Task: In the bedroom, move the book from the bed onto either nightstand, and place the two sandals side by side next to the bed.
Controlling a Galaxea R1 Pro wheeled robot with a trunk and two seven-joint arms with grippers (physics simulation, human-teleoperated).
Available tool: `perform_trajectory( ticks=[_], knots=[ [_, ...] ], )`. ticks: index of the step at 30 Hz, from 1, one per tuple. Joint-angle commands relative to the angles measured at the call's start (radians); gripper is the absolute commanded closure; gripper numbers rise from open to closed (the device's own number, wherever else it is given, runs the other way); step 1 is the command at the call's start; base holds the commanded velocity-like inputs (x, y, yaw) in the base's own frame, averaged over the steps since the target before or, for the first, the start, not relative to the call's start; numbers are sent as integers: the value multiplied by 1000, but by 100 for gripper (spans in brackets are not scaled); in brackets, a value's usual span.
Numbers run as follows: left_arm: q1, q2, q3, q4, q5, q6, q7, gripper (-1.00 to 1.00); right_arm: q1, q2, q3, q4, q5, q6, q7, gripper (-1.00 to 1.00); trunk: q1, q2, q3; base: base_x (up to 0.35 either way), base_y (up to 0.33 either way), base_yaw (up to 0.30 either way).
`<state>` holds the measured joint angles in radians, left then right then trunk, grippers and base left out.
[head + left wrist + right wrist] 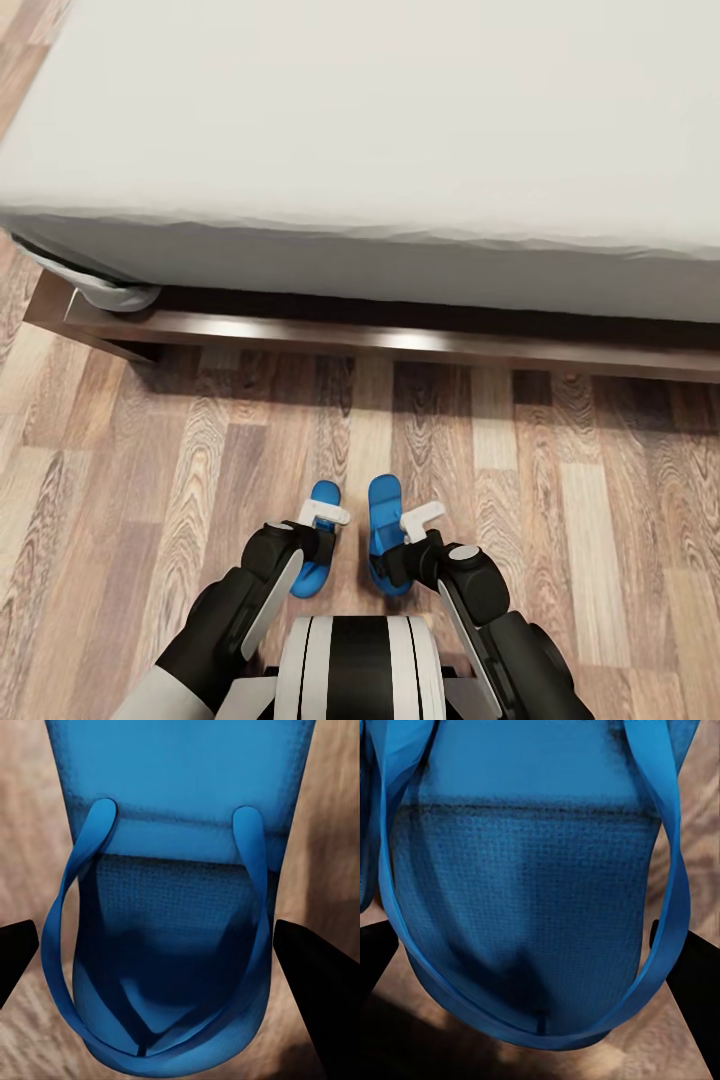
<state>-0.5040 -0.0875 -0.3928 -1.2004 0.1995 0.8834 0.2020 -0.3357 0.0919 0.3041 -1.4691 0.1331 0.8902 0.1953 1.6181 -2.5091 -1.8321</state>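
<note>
You've got 2 bright blue flip-flops (350, 535) side by side on wood-plank floor (600, 480), near white-mattress bed (400, 150) w/ both grippers over them.

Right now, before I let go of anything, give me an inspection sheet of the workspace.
Surface: wood-plank floor, bare beside the bed.
Job's things: two sandals, left sandal and right sandal, side by side, apart, heels toward the bed. Book: nothing seen.
Clutter: nothing seen.
Grippers: left gripper jaws open, straddling the left sandal; right gripper jaws open, straddling the right sandal; contact cannot be told.
Cables: nothing seen.
Surroundings: bed frame, mattress top bare.
</note>
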Motion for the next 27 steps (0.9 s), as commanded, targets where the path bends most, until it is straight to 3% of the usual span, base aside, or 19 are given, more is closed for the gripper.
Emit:
perform_trajectory(
  ticks=[1, 18, 21, 27],
  knots=[
    [0, 0, -1, -1, 11, 3, 10, 100, 0, 0, 0, -1, 11, 4, 9, 100, 0, 0, 0, 0, 0, 58],
    [1, 0, -1, -1, 11, 3, 10, 100, 0, -2, -6, 2, 11, 4, 17, 100, 0, 0, 0, 0, 0, 11],
    [13, 9, -1, 12, 9, -3, 5, 100, 6, -15, 0, 18, 16, 1, 27, 100, 0, 0, 0, 0, 0, 0],
    [13, 9, -1, 12, 9, -3, 5, 100, 6, -15, 0, 18, 16, 1, 27, 100, 0, 0, 0, 0, 0, 0]
  ],
)
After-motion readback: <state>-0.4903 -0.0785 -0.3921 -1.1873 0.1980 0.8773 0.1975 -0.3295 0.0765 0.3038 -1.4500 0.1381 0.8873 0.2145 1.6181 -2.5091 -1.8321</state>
